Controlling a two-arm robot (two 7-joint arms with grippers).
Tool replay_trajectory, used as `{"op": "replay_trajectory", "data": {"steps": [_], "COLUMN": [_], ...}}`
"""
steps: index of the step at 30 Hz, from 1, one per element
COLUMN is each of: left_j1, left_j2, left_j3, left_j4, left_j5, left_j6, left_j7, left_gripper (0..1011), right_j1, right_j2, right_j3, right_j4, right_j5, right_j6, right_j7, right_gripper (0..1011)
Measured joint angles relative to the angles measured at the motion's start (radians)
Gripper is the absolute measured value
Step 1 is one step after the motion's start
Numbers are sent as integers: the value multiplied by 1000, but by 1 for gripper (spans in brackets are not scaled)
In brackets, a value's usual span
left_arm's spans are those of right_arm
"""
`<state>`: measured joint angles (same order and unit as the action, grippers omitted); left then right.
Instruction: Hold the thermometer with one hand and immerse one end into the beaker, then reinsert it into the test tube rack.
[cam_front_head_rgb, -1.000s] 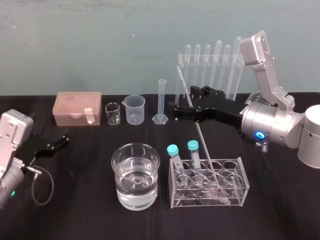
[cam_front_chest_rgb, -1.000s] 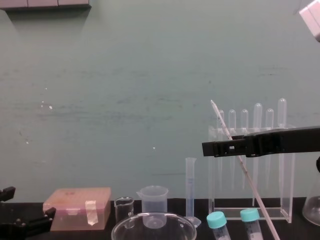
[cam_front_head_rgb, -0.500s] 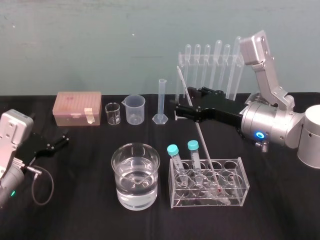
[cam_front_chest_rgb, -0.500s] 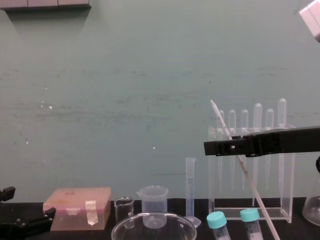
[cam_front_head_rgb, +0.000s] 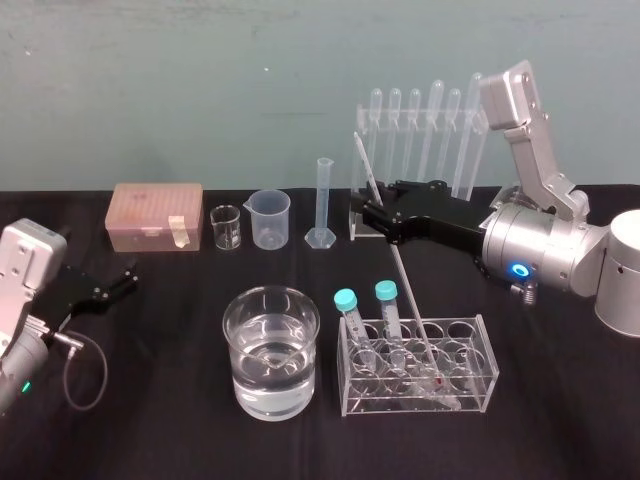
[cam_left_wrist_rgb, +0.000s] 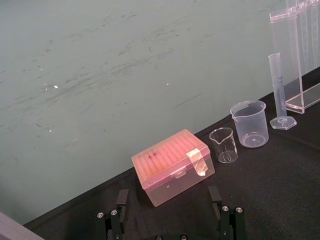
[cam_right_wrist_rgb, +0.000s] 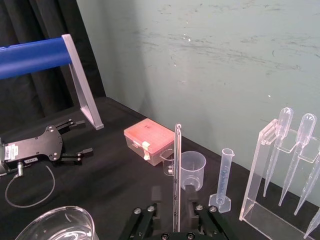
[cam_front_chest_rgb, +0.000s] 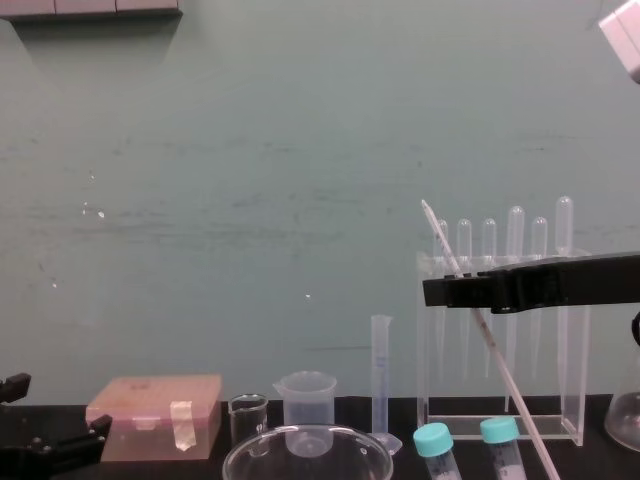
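Long thin whitish glass thermometer stands tilted in the low clear plastic test tube rack. Its long axis is steep: top toward 11 o'clock, red bulb end down at 5 o'clock. Black two-fingered right gripper straddles the upper stem, fingers apart, not clamped. Large clear glass beaker with water sits at the rack's 9 o'clock. Left gripper is parked at the table's 9 o'clock, fingers apart.

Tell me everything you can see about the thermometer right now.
The thermometer is a long, thin, whitish glass rod with fine dark marks and a reddish tip at its lower end. It leans, top toward the robot's left, lower end resting inside the low clear tube rack. The right gripper straddles its upper part, jaws open with a gap each side.
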<state>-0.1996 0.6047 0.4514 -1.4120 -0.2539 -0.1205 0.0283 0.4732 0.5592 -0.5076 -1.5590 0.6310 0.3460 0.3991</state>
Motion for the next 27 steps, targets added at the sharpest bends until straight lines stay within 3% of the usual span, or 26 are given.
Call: {"op": "replay_trajectory", "data": {"steps": [9, 20, 22, 27], "left_j1": [0, 0, 0, 0], "left_j2": [0, 0, 0, 0], "left_j3": [0, 0, 0, 0], "left_j4": [0, 0, 0, 0], "left_j5": [0, 0, 0, 0], "left_j6": [0, 0, 0, 0], "left_j7": [0, 0, 0, 0], "left_gripper": [1008, 1008, 1008, 1008], "right_j1": [0, -1, -14, -68], "right_j2": [0, 0, -2, -4], "right_j3": [0, 1, 11, 50], "right_j4": [0, 0, -2, -16], "right_j5": [1, 0, 0, -4], "right_j6": [0, -3, -31, -159], "right_j7": [0, 0, 0, 17], "right_gripper": [73, 57, 57, 57]}}
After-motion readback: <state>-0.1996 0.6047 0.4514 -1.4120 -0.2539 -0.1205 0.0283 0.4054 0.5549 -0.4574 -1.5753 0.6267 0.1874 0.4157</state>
